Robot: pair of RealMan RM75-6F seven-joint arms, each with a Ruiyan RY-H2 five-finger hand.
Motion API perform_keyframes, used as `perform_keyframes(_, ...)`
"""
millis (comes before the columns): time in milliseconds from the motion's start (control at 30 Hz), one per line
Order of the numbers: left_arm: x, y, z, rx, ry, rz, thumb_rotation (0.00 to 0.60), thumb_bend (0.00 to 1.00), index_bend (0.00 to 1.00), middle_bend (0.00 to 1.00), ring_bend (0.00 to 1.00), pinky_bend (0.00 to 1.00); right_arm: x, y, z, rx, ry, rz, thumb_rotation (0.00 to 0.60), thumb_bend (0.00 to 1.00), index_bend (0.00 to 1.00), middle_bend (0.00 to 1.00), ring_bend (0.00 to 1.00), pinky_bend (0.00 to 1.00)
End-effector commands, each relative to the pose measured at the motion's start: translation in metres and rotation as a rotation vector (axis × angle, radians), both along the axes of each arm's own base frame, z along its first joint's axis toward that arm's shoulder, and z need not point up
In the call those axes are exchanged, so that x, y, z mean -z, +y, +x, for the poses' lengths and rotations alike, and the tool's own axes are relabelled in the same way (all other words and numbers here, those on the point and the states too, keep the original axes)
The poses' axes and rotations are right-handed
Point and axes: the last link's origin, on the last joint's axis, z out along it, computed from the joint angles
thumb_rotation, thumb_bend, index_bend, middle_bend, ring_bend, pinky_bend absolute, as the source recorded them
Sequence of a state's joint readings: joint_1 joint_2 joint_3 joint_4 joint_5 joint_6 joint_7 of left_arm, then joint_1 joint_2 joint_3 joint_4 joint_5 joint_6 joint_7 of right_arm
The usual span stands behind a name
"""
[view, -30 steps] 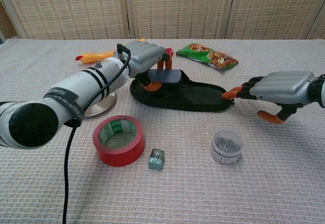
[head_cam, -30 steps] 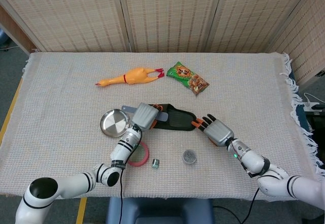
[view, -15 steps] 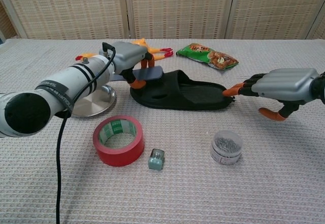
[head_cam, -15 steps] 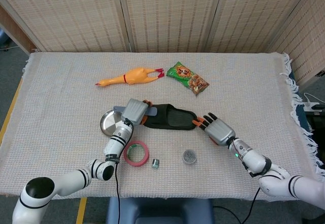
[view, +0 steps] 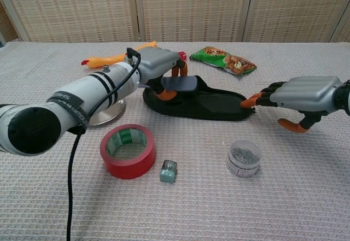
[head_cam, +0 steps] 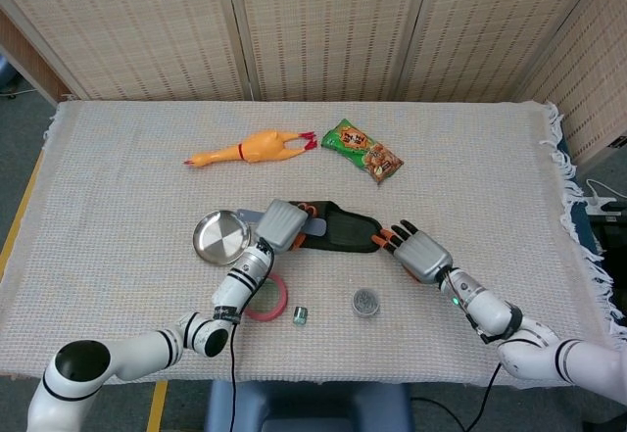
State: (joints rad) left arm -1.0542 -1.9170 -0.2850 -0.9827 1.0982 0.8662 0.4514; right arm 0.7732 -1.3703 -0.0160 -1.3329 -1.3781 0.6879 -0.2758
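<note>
We have swung our left hand [view: 164, 69], pinching a flat grey card [view: 179, 83], back over the toe end of the black rubber slipper [view: 205, 103] mid-table, while our empty, spread right hand [view: 298, 100] touches its heel.

Left hand [view: 158, 66] with fingers curled downward, right hand [view: 298, 100] fingers extended leftward, spread

- Matt black foam slipper [view: 202, 103], soft-looking.
- Polished round metal dish [head_cam: 219, 237], mirror-bright.
- Glossy red plastic tape roll [view: 128, 150].
- Shiny green foil snack packet [head_cam: 363, 151].
- Smooth yellow rubber chicken [head_cam: 252, 147].
- Coarse woven cream tablecloth [head_cam: 127, 177].
</note>
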Motion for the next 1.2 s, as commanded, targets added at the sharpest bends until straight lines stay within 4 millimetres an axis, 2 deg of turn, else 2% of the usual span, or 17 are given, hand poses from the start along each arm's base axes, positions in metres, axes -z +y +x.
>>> perform_keyframes(33, -0.001, 0.008, -0.012, -0.021, 0.044, 0.026, 0.6, 0.41, 0.57, 0.6, 0.76, 1.0, -0.002, 0.0, 0.0, -0.001, -0.004, -0.003, 0.6, 0.6, 0.01, 0.0, 0.0, 0.0)
perform_keyframes(367, -0.011, 0.02, -0.035, -0.054, 0.108, 0.056, 0.6, 0.41, 0.57, 0.6, 0.76, 1.0, -0.007, -0.001, -0.002, 0.006, -0.006, -0.014, 0.6, 0.6, 0.01, 0.0, 0.0, 0.0)
perform_keyframes(633, -0.026, 0.007, -0.027, 0.003, 0.066, 0.08, 0.6, 0.41, 0.58, 0.61, 0.76, 1.0, -0.015, 0.005, 0.006, -0.017, -0.071, -0.026, 0.6, 0.6, 0.0, 0.0, 0.0, 0.0)
perform_keyframes(700, -0.031, 0.001, -0.028, 0.016, 0.069, 0.084, 0.6, 0.41, 0.58, 0.61, 0.76, 1.0, -0.023, 0.009, 0.01, -0.038, -0.11, -0.036, 0.6, 0.58, 0.0, 0.0, 0.0, 0.0)
perform_keyframes(833, -0.04, -0.006, -0.032, 0.026, 0.102, 0.103, 0.6, 0.41, 0.58, 0.61, 0.76, 1.0, -0.044, 0.015, 0.014, -0.06, -0.177, -0.069, 0.6, 0.45, 0.0, 0.0, 0.0, 0.0)
perform_keyframes(933, -0.049, -0.009, -0.041, 0.021, 0.135, 0.128, 0.6, 0.41, 0.58, 0.61, 0.76, 1.0, -0.063, 0.02, 0.018, -0.068, -0.225, -0.106, 0.6, 0.44, 0.0, 0.0, 0.0, 0.0)
perform_keyframes(1067, -0.064, -0.013, -0.07, 0.008, 0.239, 0.18, 0.6, 0.41, 0.57, 0.61, 0.76, 1.0, -0.094, 0.031, 0.023, -0.05, -0.339, -0.15, 0.6, 0.44, 0.0, 0.0, 0.0, 0.0)
perform_keyframes(1200, -0.074, -0.018, -0.099, -0.001, 0.363, 0.219, 0.6, 0.41, 0.57, 0.61, 0.76, 1.0, -0.115, 0.043, 0.027, -0.016, -0.434, -0.133, 0.6, 0.43, 0.0, 0.0, 0.0, 0.0)
